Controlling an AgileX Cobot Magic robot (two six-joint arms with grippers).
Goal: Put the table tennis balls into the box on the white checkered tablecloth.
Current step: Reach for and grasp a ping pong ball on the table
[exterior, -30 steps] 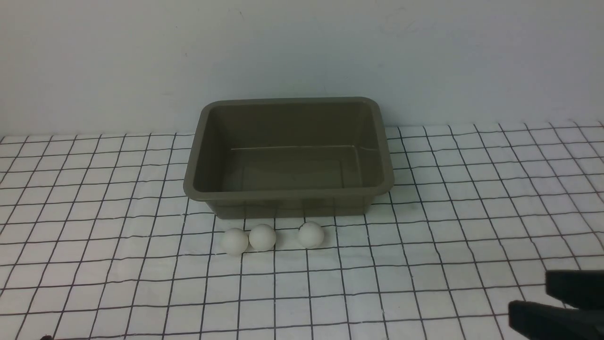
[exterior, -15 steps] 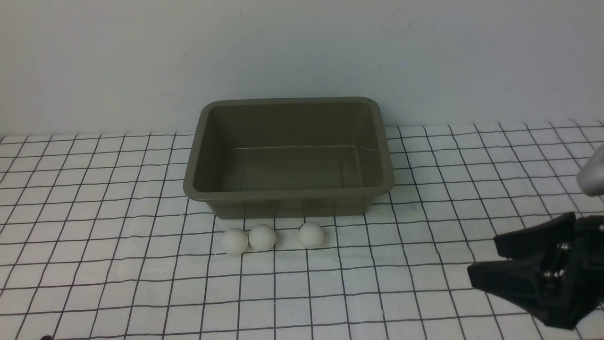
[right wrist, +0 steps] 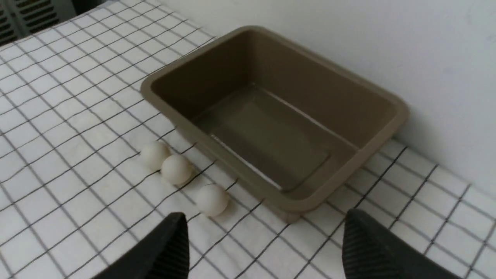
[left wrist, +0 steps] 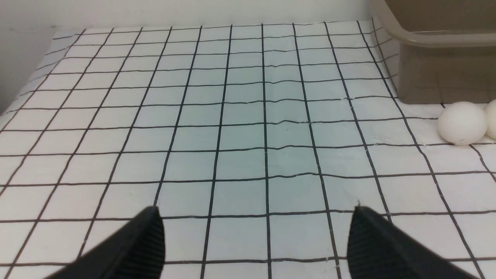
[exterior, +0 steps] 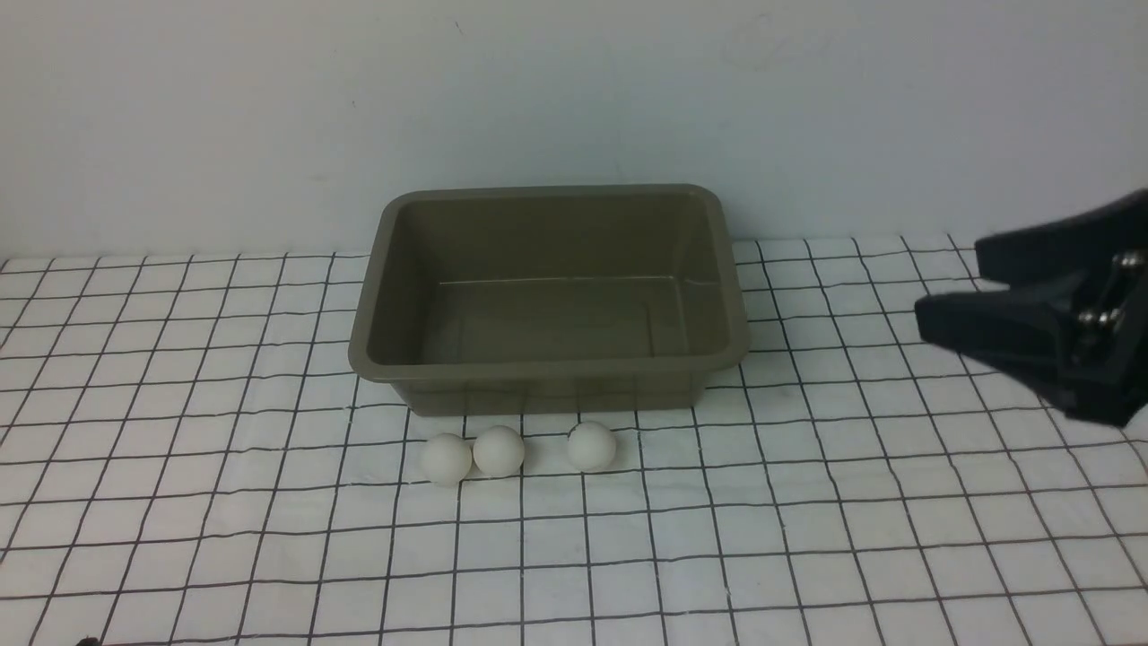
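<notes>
Three white table tennis balls (exterior: 447, 458) (exterior: 499, 450) (exterior: 592, 446) lie in a row on the white checkered tablecloth (exterior: 224, 502), just in front of the empty olive-brown box (exterior: 547, 318). My right gripper (exterior: 949, 280) hangs open in the air at the far right, level with the box and well apart from it. In the right wrist view it (right wrist: 264, 215) is empty, with the balls (right wrist: 212, 199) and the box (right wrist: 267, 135) below and ahead. My left gripper (left wrist: 255, 211) is open and empty over bare cloth, with two balls (left wrist: 462, 123) and the box wall (left wrist: 438, 73) off to one side.
A plain pale wall (exterior: 574, 99) rises directly behind the box. The checkered cloth is slightly wrinkled and covers the whole table around the box and balls.
My right gripper has risen from the lower right corner of the front view to about the box's height, still open. Balls and box have not moved.
</notes>
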